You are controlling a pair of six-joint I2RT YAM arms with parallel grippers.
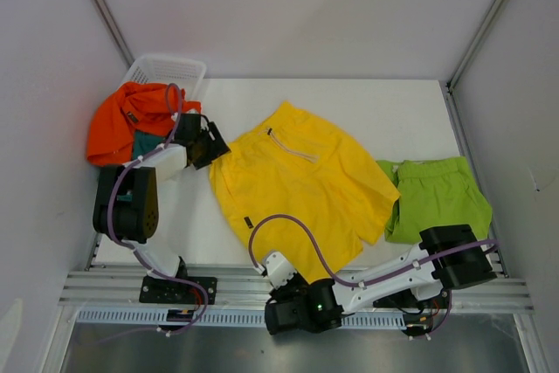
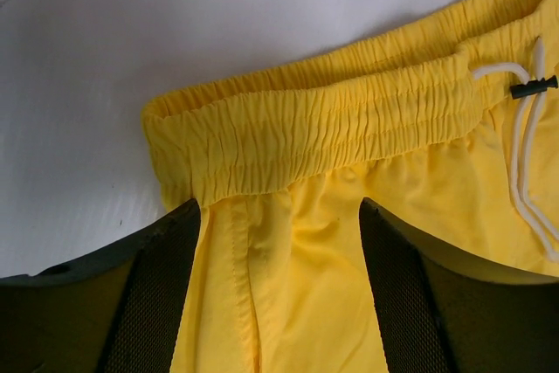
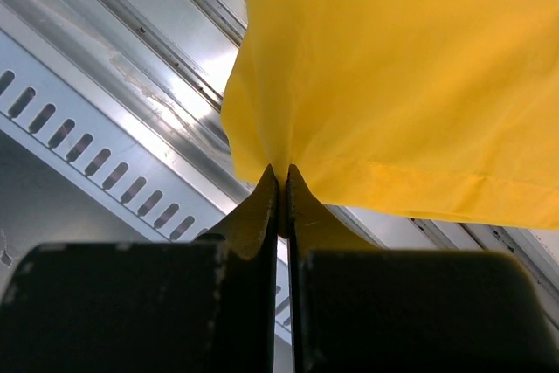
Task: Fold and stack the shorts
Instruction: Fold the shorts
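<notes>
Our left gripper [image 2: 279, 209] stands with its jaws apart, astride the corner of the waistband of the yellow shorts [image 1: 306, 181]; cloth lies between the fingers but is not pinched. Our right gripper [image 3: 281, 183] is closed tight on the hem of one leg of the same shorts, down by the metal rail [image 3: 131, 67] at the near edge of the table [image 1: 349, 102]. The yellow shorts lie spread in the middle of the table, and a folded green pair [image 1: 437, 198] sits just to their right, touching them.

The risks, as we judge them:
- The left jaws could catch only the top layer of the waistband, so the fold would drag unevenly.
- They could also snag the white drawstring [image 2: 524, 146] nearby.
- The right grip is only on the very edge and could slip if we pull hard.
- A wide sweep might disturb the green pair.

The white basket [image 1: 166, 67] stands in the far left corner. The orange shorts [image 1: 122, 120] spill over its near side onto the table, with a teal pair [image 1: 144, 144] beneath. We cannot tell how much of either lies inside.
</notes>
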